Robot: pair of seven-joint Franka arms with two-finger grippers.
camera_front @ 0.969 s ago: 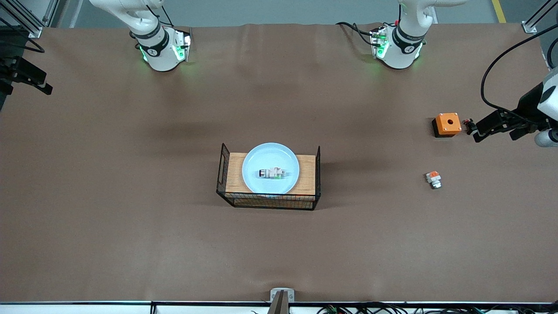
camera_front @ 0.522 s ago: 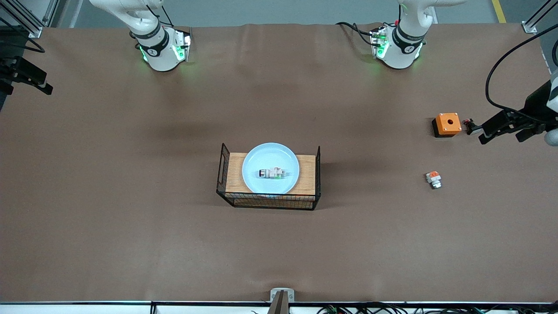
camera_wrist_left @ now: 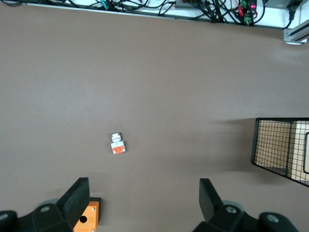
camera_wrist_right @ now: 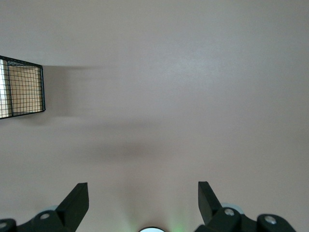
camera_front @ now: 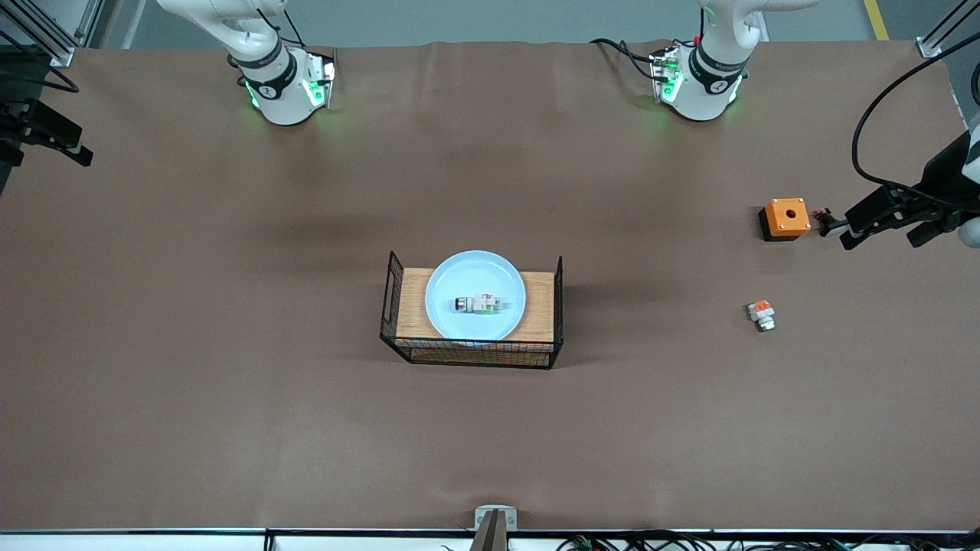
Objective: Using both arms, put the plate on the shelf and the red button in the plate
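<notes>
Front view: brown table (camera_front: 230,344), wire basket (camera_front: 471,353) mid-table.

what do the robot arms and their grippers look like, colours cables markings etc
Both arms are glossy white with black joint rings and a small round logo near the base; green lights glow on each base. The left arm's base has black cables running to it, and a black cable loops along its wrist. The left gripper and right gripper have black, wedge-shaped fingers on black bodies with grey round fittings.
</notes>
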